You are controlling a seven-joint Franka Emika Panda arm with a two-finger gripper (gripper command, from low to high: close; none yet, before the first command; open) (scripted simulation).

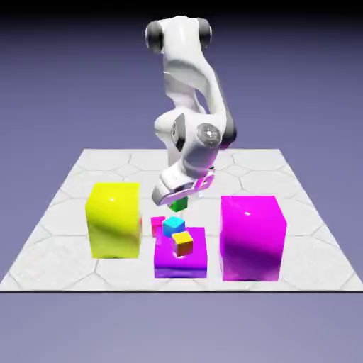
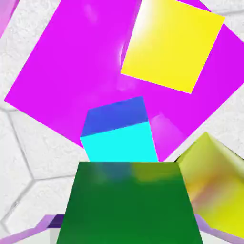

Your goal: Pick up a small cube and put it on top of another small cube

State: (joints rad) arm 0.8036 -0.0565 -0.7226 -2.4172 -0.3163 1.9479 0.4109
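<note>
My tool (image 1: 179, 199) grips the green cube (image 1: 179, 205) above the cyan cube (image 1: 172, 226), well back from the surface's (image 1: 64, 213) front edge; rigid, light, probably slick, pinched on opposite flat faces.

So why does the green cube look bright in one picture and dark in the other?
Exterior view: the green cube is tiny and lit, held under the tool. Hand view: it fills the bottom, shaded dark, with faint blurry reflections, above it the cyan cube.

Big yellow block (image 1: 113, 220) and magenta block (image 1: 253, 237) flank the open middle lane.
</note>
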